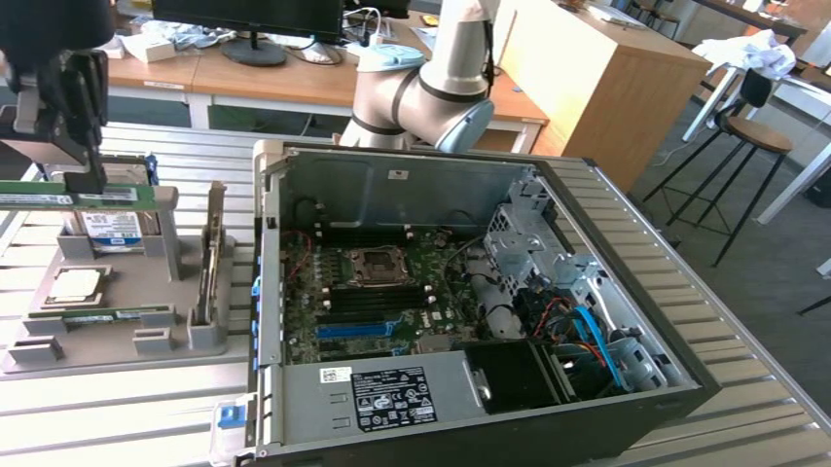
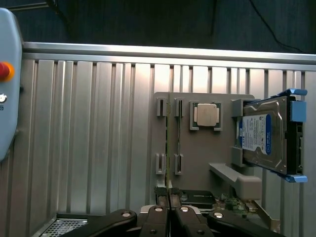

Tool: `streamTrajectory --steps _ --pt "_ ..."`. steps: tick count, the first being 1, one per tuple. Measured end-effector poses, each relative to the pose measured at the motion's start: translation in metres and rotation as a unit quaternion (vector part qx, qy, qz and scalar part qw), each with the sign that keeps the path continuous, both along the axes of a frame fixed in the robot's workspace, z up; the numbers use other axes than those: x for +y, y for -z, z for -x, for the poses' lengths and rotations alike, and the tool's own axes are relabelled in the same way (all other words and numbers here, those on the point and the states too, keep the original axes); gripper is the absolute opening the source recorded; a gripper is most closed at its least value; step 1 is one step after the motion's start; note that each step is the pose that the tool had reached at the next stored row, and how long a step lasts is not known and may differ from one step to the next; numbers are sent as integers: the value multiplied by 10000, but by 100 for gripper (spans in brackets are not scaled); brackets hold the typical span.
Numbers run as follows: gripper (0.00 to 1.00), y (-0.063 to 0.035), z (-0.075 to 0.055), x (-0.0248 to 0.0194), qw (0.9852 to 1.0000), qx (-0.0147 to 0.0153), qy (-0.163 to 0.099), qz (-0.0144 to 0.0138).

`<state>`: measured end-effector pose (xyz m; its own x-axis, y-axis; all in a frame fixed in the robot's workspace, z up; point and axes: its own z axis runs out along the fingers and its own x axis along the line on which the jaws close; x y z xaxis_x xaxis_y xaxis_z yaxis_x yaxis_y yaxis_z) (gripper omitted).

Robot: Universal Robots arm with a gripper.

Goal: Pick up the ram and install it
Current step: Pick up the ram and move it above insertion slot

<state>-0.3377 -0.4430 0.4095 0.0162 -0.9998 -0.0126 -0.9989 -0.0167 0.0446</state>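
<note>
- Green and narrow, the ram [image 1: 130,197] hangs level in the gripper [image 1: 86,187] at the exterior view's far left, with a pale label near its middle.
- The black fingers [image 1: 86,146] are pressed together on the ram's upper edge, pinching the stick between them.
- The ram sits above the grey holder [image 1: 91,352], clear of its slots, and in this view it crosses in front of a hard drive [image 1: 115,232] with a blue label that stands in the holder.
- In the wrist view the ram appears edge-on as a thin line running out from between the closed fingertips, with the holder beneath it.
- A square silver processor chip [image 1: 76,284] lies flat in the holder, and a second green memory stick [image 1: 101,317] lies in a slot just beside it.
- An expansion card [image 1: 208,255] stands on edge at the side of the holder nearer the computer.
- The open computer case [image 1: 675,321] lies on the ribbed metal table [image 1: 117,418] to the exterior view's right of the holder, its motherboard [image 1: 377,311] exposed.
- The arm [image 1: 429,92] rises behind the case.
</note>
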Motion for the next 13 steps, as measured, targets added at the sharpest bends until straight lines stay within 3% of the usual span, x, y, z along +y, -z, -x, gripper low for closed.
streamTrajectory --steps 13 --pt "11 0 -148 0 10000 0 0 0"
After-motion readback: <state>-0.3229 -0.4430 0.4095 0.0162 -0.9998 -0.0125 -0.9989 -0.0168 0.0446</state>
